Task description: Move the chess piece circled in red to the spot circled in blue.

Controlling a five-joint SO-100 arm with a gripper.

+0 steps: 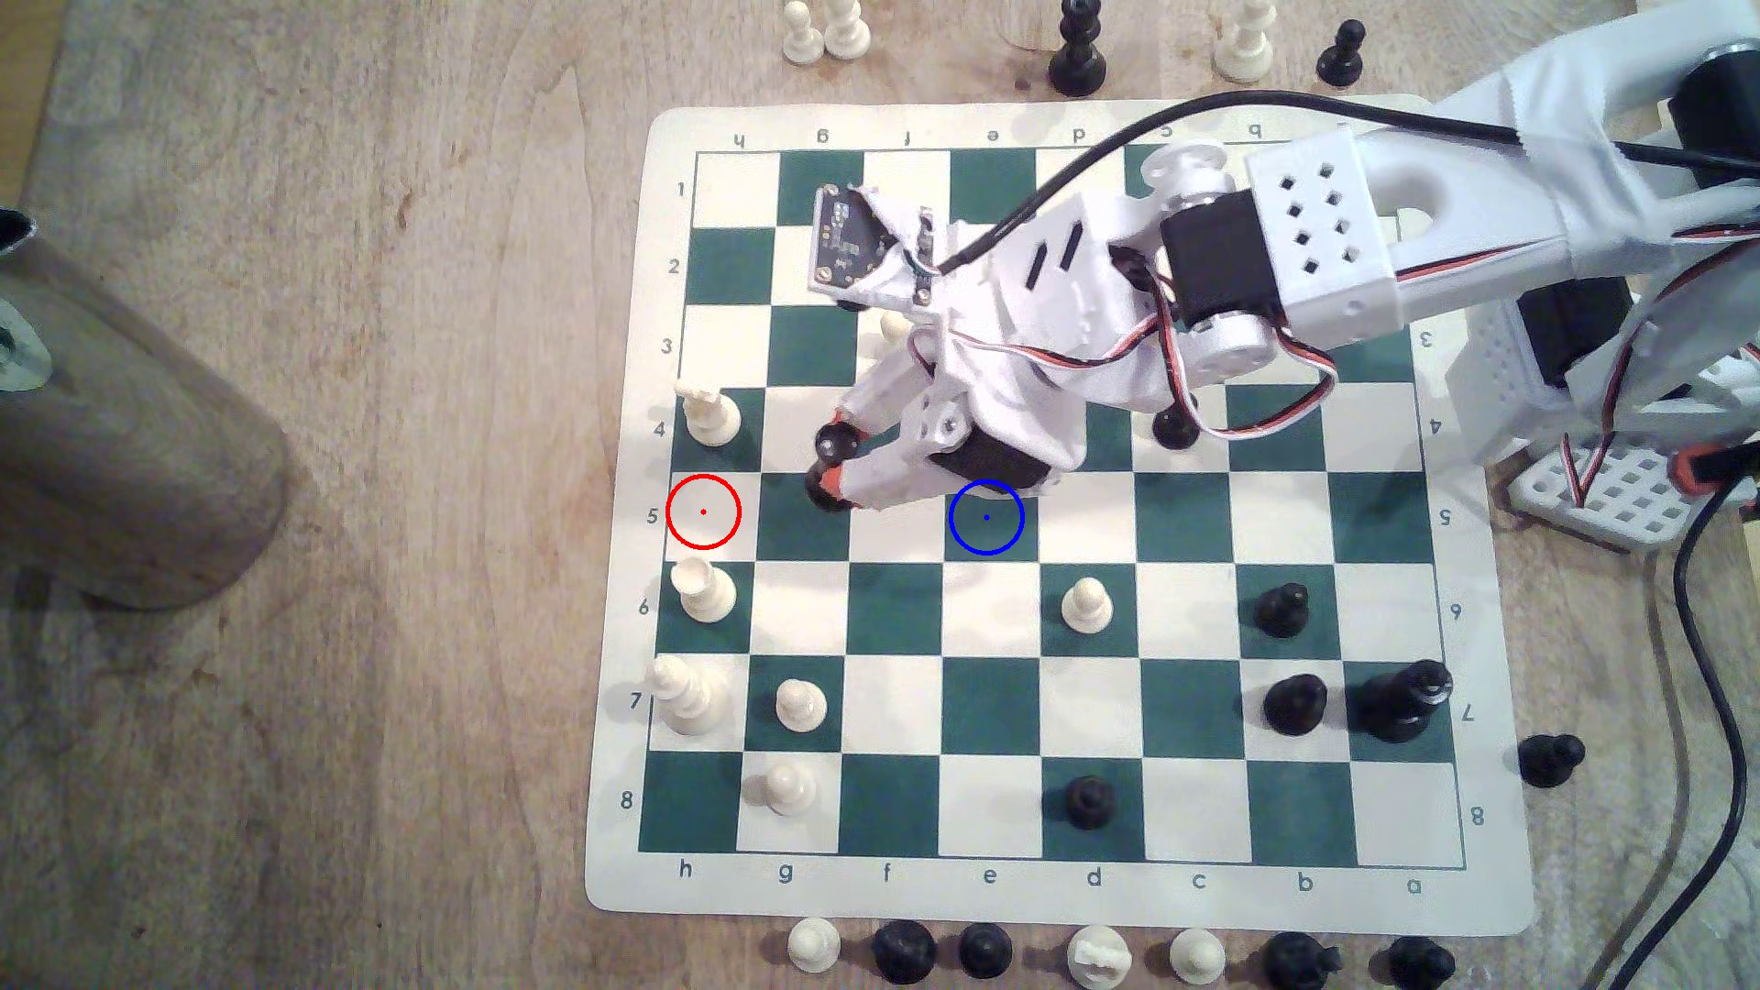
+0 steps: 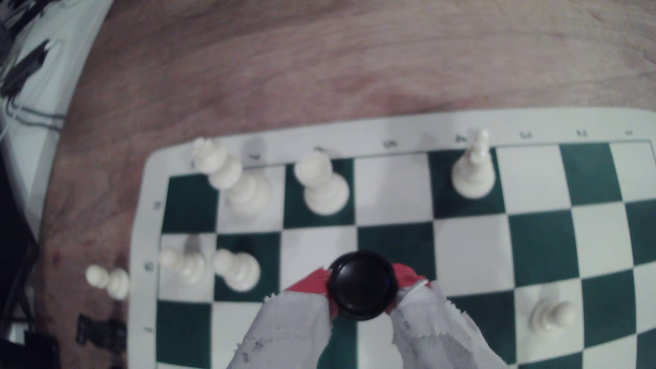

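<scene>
Clamped between the white, cloth-wrapped, red-tipped gripper point(image 1: 830, 464) fingers in the exterior view is the glossy black chess piece with a wide round base point(image 1: 830, 447). It is held over the boundary of rows 4 and 5 in the g file, one file to the exterior view's right of the cream square ringed in red point(image 1: 704, 512), which stands bare. The dark green square marked with a thin blue ring and blue centre dot point(image 1: 986, 517) lies in row 5, two files further to the exterior view's right of the gripper tips, partly under the gripper body. The green-and-cream roll-up chess mat point(image 1: 1486, 885) lies on a wooden tabletop point(image 1: 333, 666). White pieces stand along the h and g files, including a white knight point(image 1: 710, 417) on h4. The held piece does not touch the mat.

Wrist view: the gripper point(image 2: 361, 289) grips the black piece point(image 2: 361, 285) from both sides, with the red pads point(image 2: 312, 284) pressed against its round body. The piece is seen from above, over the junction of a green and a cream square. The white knight point(image 2: 474, 170) stands on a green edge square of the mat point(image 2: 142, 227), and a white pawn point(image 2: 236, 268) stands near the gripper.
</scene>
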